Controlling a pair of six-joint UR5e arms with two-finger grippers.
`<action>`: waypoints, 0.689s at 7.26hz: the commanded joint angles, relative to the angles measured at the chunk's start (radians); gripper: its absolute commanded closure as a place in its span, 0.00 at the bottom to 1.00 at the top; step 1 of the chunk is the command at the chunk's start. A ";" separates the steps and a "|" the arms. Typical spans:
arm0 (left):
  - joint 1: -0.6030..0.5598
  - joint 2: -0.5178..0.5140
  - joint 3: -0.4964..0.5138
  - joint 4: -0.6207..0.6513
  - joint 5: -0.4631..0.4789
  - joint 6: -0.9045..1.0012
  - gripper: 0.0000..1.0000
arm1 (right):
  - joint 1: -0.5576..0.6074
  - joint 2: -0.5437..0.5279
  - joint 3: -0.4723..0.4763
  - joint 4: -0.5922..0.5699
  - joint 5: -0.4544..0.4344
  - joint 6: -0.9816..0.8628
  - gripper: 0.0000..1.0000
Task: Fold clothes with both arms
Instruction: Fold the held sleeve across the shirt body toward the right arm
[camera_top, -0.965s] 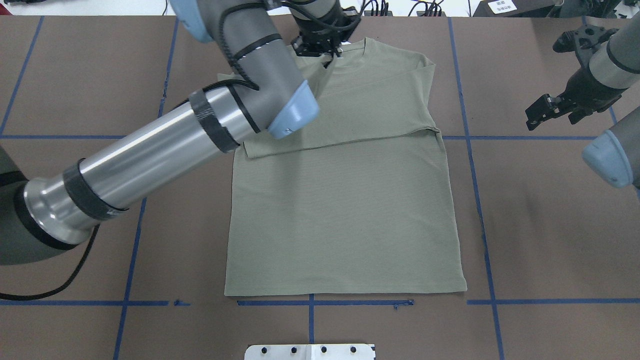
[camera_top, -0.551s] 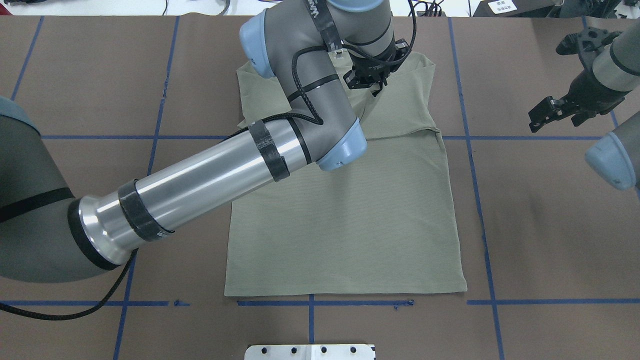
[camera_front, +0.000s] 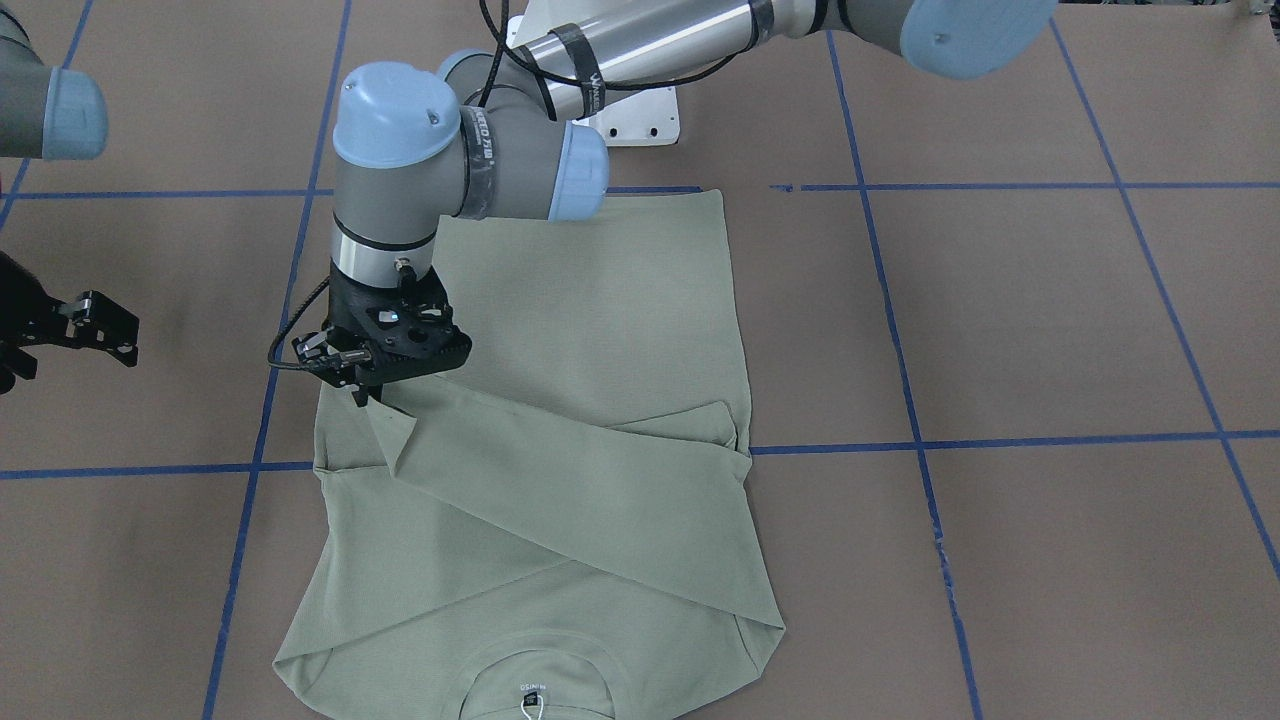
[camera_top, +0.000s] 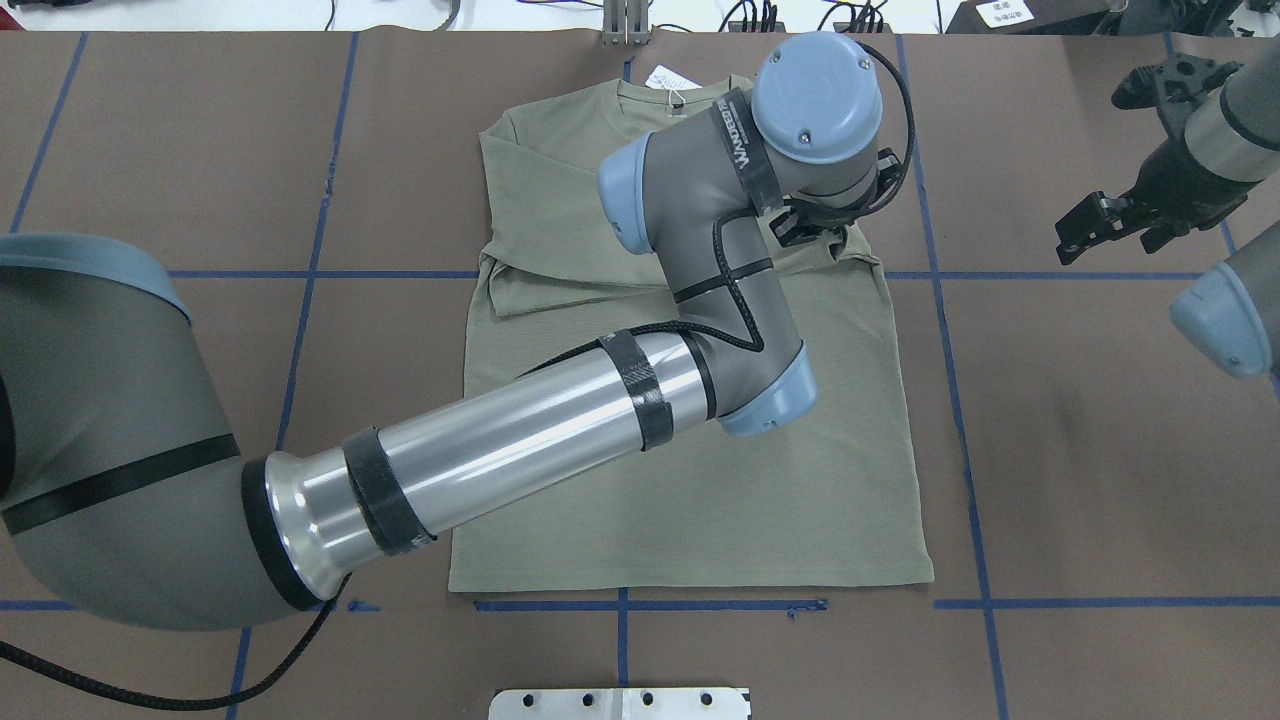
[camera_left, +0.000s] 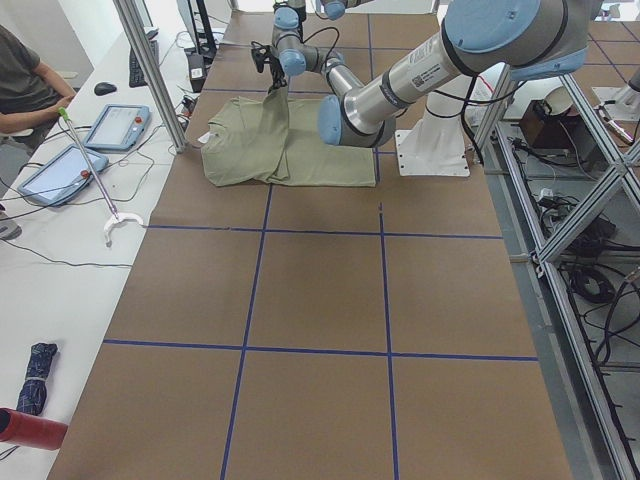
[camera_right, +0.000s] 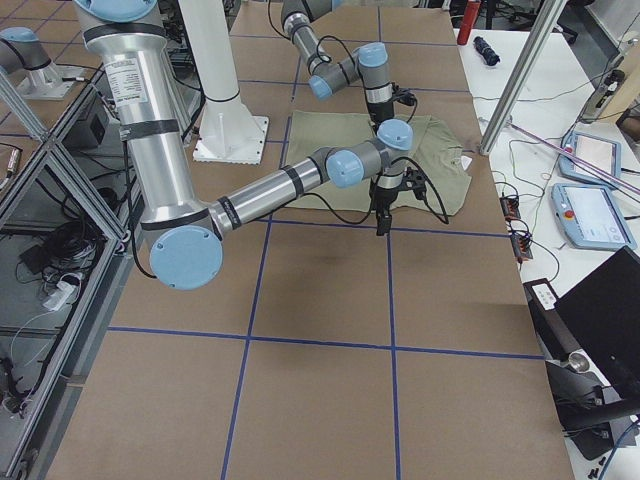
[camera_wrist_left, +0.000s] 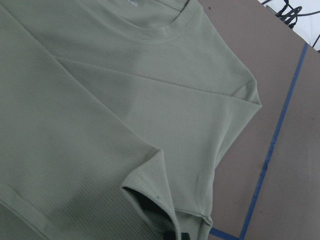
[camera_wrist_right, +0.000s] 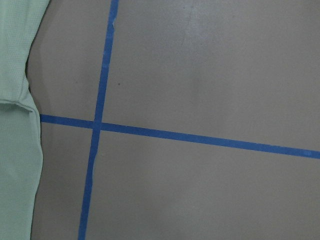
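The pale green long-sleeved shirt (camera_top: 700, 500) lies flat on the brown table, its collar and white hang tag (camera_top: 665, 78) at the far edge. My left arm (camera_top: 500, 455) reaches across it. The left gripper (camera_front: 363, 393) is shut on a sleeve cuff (camera_front: 392, 425), and that sleeve runs diagonally over the chest (camera_front: 600, 500). In the left wrist view the cuff (camera_wrist_left: 150, 197) sits just above a dark fingertip, with the collar (camera_wrist_left: 150, 35) beyond. My right gripper (camera_top: 1090, 222) hangs open over bare table, well to the right of the shirt, holding nothing.
Blue tape lines (camera_top: 620, 605) grid the tabletop. A white base plate (camera_top: 620, 703) sits at the near edge. Beyond the far edge are a side table with tablets (camera_left: 115, 125), a metal post (camera_left: 150, 70) and a seated person (camera_left: 25, 85).
My left arm has swept from the collar toward the shirt's right side, dragging the sleeve across the chest. The right arm has barely moved.
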 joint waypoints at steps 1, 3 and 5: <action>0.028 0.035 0.012 -0.147 0.034 0.120 0.00 | -0.001 0.006 0.000 0.000 0.001 0.005 0.00; 0.019 0.207 -0.206 -0.137 0.024 0.247 0.00 | -0.002 0.006 0.000 0.005 0.004 0.003 0.00; -0.003 0.311 -0.396 0.067 0.003 0.401 0.00 | -0.003 0.005 -0.006 0.008 0.011 0.006 0.00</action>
